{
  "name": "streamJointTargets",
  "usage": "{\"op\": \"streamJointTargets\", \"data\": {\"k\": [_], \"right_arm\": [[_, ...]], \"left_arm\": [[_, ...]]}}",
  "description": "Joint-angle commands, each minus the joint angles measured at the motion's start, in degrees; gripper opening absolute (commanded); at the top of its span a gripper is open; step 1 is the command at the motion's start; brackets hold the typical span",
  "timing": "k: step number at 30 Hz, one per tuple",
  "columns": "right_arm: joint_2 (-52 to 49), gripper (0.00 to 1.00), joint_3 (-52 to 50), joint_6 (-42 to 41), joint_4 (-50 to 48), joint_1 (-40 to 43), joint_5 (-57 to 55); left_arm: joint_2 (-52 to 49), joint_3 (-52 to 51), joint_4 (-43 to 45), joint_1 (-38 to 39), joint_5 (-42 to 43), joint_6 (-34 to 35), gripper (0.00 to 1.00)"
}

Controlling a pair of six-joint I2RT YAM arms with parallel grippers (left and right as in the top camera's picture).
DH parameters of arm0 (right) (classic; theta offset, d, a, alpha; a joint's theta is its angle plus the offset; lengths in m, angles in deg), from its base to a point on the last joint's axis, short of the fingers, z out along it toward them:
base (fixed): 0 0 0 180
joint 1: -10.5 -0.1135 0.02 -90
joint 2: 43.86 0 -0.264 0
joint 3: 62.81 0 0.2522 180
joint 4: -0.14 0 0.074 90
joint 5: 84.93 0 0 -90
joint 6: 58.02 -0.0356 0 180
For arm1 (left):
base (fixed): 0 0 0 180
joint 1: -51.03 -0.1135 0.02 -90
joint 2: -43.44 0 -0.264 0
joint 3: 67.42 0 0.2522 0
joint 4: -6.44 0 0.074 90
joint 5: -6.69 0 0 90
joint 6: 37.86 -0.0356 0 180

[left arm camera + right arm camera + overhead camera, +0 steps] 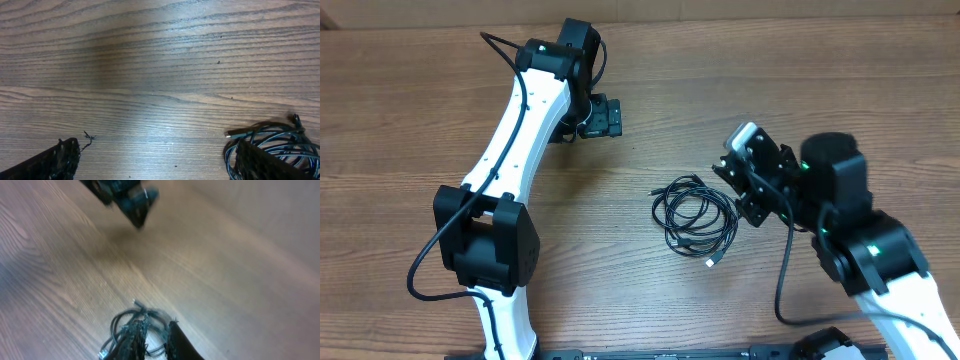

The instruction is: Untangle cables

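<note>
1. Right up against the lens on your right wrist view, the right gripper filled the bottom edge. Its fingers stood close together with only a slim gap. That picture was blurred, so you could not tell whether a strand was pinched between them.
2. Just past those fingers, toward 10 o'clock, the cables lay as dark loops on the wooden table.
3. From overhead, you had the cables a little right of centre, around 4 o'clock from the middle of the table. They formed a loose round bundle of thin black loops, lying flat.
4. One silver-tipped plug poked out at the bundle's 5 o'clock, and another strand end stuck out near its 12 o'clock.
5. Your right gripper sat at the bundle's 2 o'clock edge. Whether it touched the loops or was just beside them, you could not tell from above.
6. Your left gripper hung well apart from the bundle, off at its 10 o'clock.
7. On the left wrist view, its jaws were spread wide, tips down in the two bottom corners, and only bare wood showed between them.
8. Behind the right-hand tip there, at about 4 o'clock, the cables showed again, with one plug pointing toward 9 o'clock.
</note>
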Motion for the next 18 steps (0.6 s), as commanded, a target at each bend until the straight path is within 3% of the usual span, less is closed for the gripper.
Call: {"op": "streamJointTargets", "data": {"k": [1,4,5,8,9,11,15,18], "right_arm": [[-4.7,0.16,0.92,-11.61,0.87,-0.15,-1.84],[-9.29,0.17,0.92,-22.12,1.97,-0.15,-1.81],[-10.97,0.22,0.92,-26.01,2.49,-0.15,-1.7],[-15.23,0.57,0.92,-32.72,3.23,-0.15,2.84],[-16.33,0.65,0.92,-33.94,3.04,-0.15,5.55],[-18.47,1.0,0.92,-36.41,2.16,-0.15,12.85],[-21.05,1.0,0.92,-36.41,-0.55,-0.15,26.05],[-21.55,1.0,0.9,-41.31,-1.03,-0.15,25.81]], "left_arm": [[1.36,0.87,0.04,0.0,-0.57,0.81,0.99],[1.36,0.87,0.04,0.0,-0.55,0.81,0.99],[1.36,0.87,0.04,0.0,-0.55,0.81,1.0],[1.36,0.87,0.04,0.0,-0.55,0.81,1.0],[1.36,0.87,0.04,0.0,-0.57,0.81,1.0],[1.36,0.87,0.04,0.0,-0.57,0.81,1.0],[1.36,0.87,0.04,0.0,-0.57,0.81,1.0],[1.36,0.87,0.04,0.0,-0.57,0.81,0.99]]}}
